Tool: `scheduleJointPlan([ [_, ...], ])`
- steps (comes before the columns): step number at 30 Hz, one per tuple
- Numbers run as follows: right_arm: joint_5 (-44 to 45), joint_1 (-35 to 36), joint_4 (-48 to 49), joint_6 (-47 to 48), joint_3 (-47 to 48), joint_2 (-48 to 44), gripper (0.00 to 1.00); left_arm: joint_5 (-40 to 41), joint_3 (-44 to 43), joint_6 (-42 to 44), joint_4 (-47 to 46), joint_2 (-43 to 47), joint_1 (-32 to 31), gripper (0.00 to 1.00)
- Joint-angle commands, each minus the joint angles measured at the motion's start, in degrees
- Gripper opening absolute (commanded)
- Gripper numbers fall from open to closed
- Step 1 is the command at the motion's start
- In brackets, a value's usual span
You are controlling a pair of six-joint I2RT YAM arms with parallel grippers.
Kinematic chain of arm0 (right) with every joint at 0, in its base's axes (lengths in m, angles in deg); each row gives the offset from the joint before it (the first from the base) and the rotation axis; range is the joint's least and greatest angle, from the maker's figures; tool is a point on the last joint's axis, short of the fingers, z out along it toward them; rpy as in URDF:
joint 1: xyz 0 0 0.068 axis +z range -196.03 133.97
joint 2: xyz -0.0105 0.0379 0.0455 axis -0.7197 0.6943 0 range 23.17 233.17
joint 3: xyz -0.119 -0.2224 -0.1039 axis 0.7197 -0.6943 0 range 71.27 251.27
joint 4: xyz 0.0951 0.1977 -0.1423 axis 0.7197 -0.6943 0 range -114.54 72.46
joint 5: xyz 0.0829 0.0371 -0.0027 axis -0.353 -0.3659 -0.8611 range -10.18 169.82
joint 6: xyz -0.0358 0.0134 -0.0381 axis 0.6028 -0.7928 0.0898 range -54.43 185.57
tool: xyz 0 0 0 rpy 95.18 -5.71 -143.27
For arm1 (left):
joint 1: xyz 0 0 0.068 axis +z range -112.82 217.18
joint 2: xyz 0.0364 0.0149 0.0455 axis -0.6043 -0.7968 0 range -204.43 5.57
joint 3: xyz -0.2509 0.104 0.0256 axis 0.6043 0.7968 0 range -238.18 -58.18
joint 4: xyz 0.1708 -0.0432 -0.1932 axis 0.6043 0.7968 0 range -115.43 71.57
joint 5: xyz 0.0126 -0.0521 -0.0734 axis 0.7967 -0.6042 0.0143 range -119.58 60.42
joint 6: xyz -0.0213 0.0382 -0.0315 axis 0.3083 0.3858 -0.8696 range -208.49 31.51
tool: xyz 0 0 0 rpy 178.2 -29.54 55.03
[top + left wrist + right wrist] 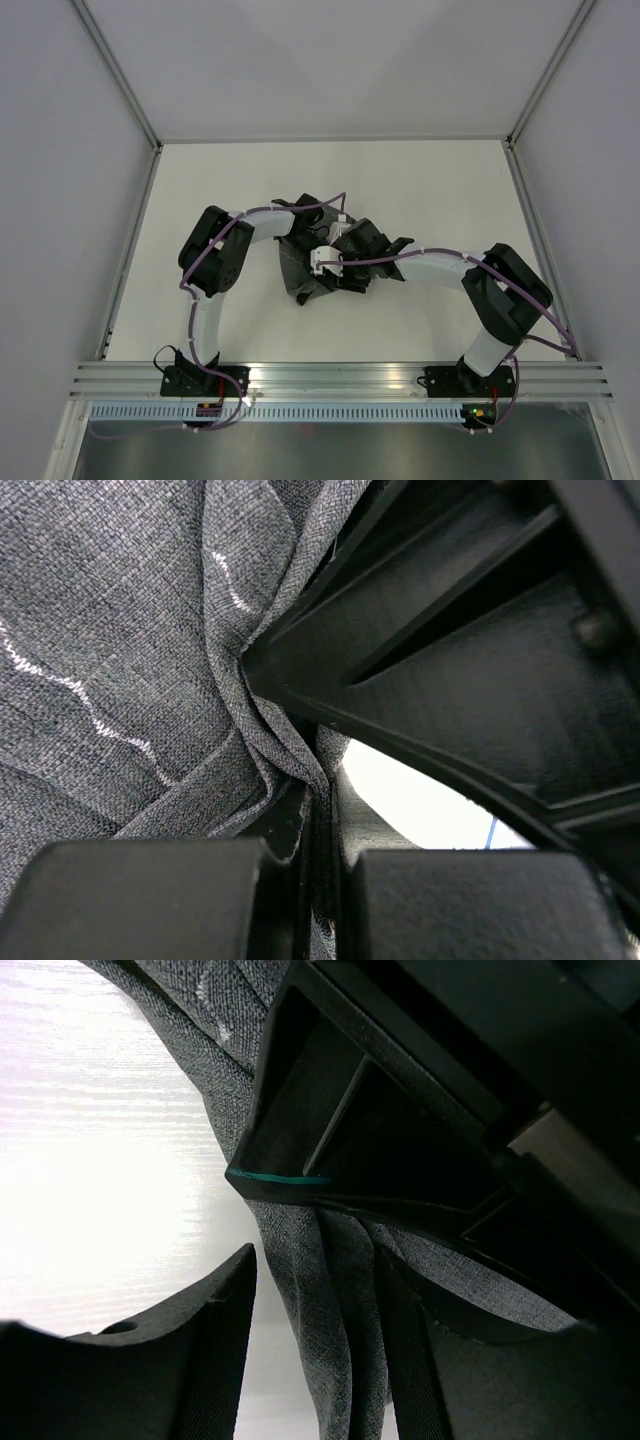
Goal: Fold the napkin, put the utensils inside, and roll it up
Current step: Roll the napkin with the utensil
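Both arms meet over a bunched napkin at the middle of the table.

The dark grey woven fabric napkin [303, 281] lies crumpled on the white table [420, 190], under the two black wrists, roughly midway between the arm bases and well in from every edge. The left gripper [319, 872] is clenched on a gathered fold of the napkin, the cloth squeezed into the thin slit between its two pads, with a lighter stitched line [70, 685] wandering across the fabric beside it. The right gripper [318, 1352] is released: its jaws stand apart with a hanging strip of the napkin between them, bare table showing between the strip and one finger [205, 1345]. The two grippers sit close against each other.
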Motion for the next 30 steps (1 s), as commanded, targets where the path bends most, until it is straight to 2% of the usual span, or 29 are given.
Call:
scheduleJointPlan([
  [1,-2.22,0.15,0.10,-0.15,2.46,1.24,0.56,-0.14,-1.74,0.69,1.57,-0.83,0.37,0.02],
  [4,-2.75,0.15,-1.21,-0.24,3.60,2.47,0.53,-0.14,-1.92,0.52,1.58,-1.18,0.37,0.02],
  [9,-3.72,0.06,-5.08,-0.24,6.24,5.02,0.34,0.13,-2.62,-0.19,1.84,-1.53,0.54,0.07],
  [14,-4.68,-0.73,-9.47,-0.24,8.26,6.52,0.26,0.04,-4.03,-3.17,2.28,-2.50,1.60,0.25],
  [16,-5.99,-1.60,-12.46,0.11,9.40,7.83,0.24,-0.48,-4.21,-4.58,2.28,-2.33,2.04,0.28],
  [23,-9.51,-5.30,-19.15,0.73,15.02,11.79,0.19,-4.08,-5.26,-8.97,1.75,-1.71,3.53,0.38],
  [30,-12.50,-8.11,-24.25,1.87,18.81,15.48,0.17,-8.49,-2.98,-12.40,-0.89,0.13,4.76,0.41],
])
